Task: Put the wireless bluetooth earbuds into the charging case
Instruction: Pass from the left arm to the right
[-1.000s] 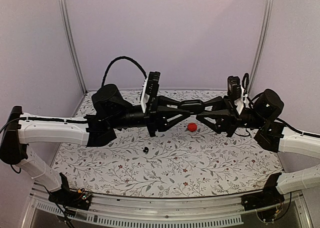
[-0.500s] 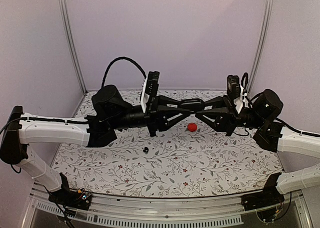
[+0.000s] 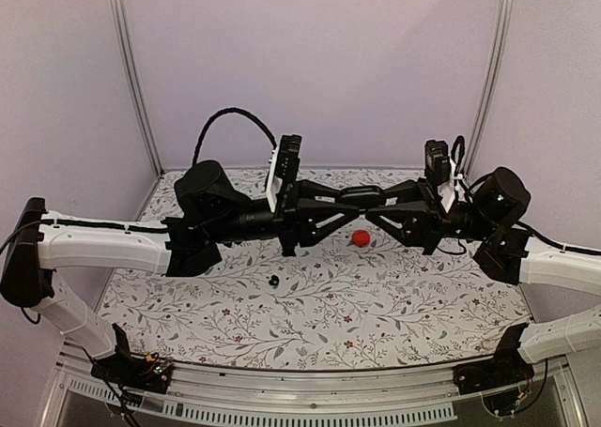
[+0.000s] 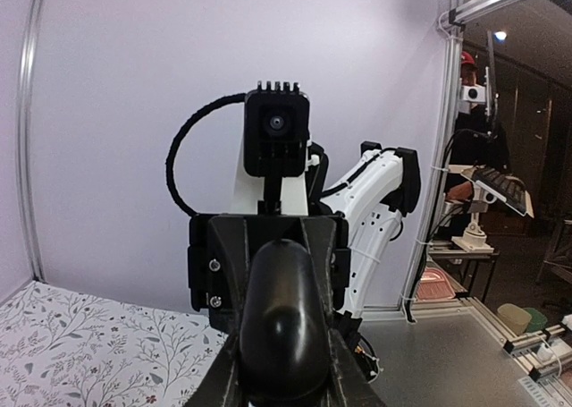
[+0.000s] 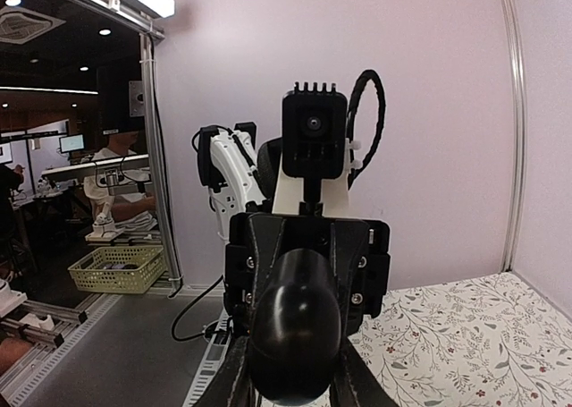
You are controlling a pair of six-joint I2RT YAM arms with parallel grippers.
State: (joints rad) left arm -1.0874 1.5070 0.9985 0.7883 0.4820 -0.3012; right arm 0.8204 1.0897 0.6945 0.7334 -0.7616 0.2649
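Held in mid-air above the worktop (image 3: 310,319), the charging case (image 3: 362,196) is clamped at one end by the fingers of the left gripper (image 3: 349,202), with those of the right gripper (image 3: 383,205) around the other end but not yet closed on it, and much of it is hidden by them. A red disc (image 3: 361,237) lies beneath it. One earbud (image 3: 273,281) is seen on the worktop, well apart, nearer the bases.

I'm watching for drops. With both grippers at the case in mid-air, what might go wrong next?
1. The charging case is held above the table by the left gripper, with the right gripper not yet closed on it; an uneven pull might make it slip and fall by the red disc.
2. An earbud lies loose on the table; a falling case or a low arm might knock it away.
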